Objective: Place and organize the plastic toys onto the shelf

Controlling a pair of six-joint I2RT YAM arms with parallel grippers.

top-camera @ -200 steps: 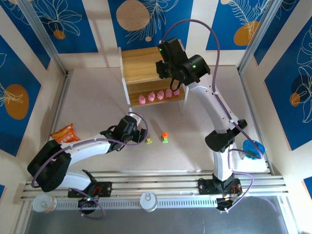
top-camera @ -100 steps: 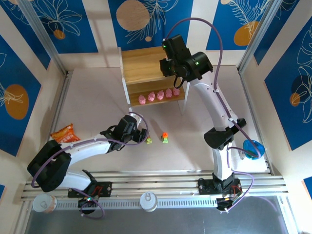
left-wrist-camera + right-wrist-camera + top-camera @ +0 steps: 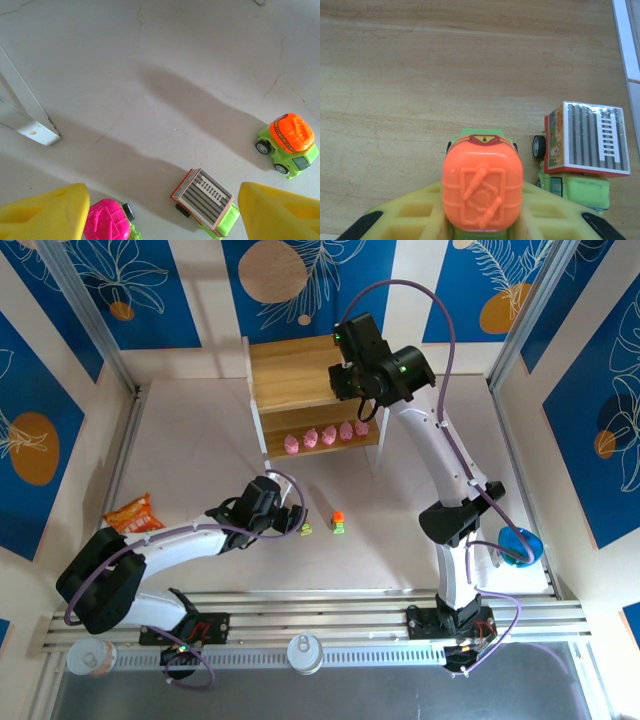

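The shelf (image 3: 295, 375) stands at the back of the table, with several pink figurines (image 3: 325, 435) in a row on its lower board. My right gripper (image 3: 362, 400) hangs over the top board (image 3: 420, 75), shut on an orange-topped car (image 3: 482, 192). A grey-topped car (image 3: 582, 150) stands on that board just right of it. My left gripper (image 3: 160, 220) is open low over the table. A magenta-topped car (image 3: 107, 220) sits by its left finger (image 3: 42, 215) and a grey-topped car (image 3: 205, 202) near its right one. Another orange-topped car (image 3: 289, 145) stands farther right.
An orange snack bag (image 3: 133, 512) lies at the table's left side, beside the left arm. A blue bowl (image 3: 520, 545) sits at the right, near the right arm's elbow. A white shelf leg (image 3: 27, 125) stands ahead-left of my left gripper.
My right gripper has shifted a little to the right and back over the shelf's top board with the car in it. The left arm has not moved.
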